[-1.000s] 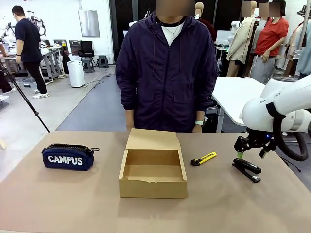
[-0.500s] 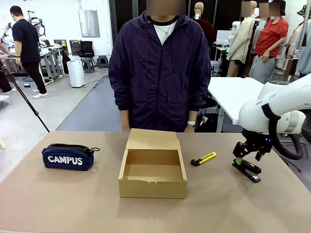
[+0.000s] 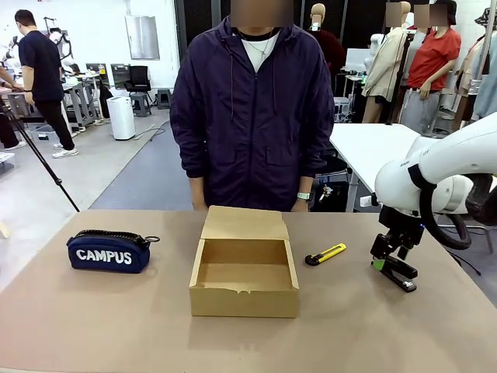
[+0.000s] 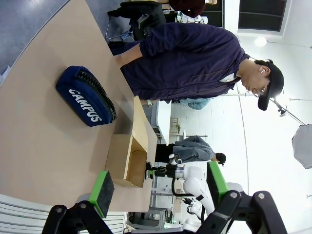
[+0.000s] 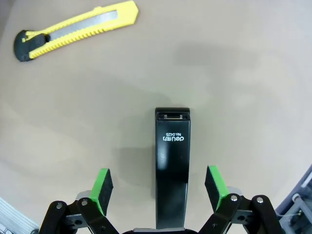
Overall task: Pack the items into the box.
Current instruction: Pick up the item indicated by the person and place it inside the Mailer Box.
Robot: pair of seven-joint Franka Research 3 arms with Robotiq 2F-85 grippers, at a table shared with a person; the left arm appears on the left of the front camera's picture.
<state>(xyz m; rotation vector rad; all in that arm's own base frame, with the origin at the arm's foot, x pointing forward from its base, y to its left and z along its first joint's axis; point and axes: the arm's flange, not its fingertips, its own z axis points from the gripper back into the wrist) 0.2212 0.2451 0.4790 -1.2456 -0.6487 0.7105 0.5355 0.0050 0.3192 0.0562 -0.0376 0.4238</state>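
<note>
Right wrist view: my right fingers (image 5: 102, 191), spread wide, have dropped to straddle the small black stapler (image 5: 172, 170) on the counter (image 5: 243, 73), so closing on it looks next.

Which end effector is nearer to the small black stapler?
Right. The right end effector straddles the small black stapler, open; the left end effector is far off, past the brown cardboard box.
</note>
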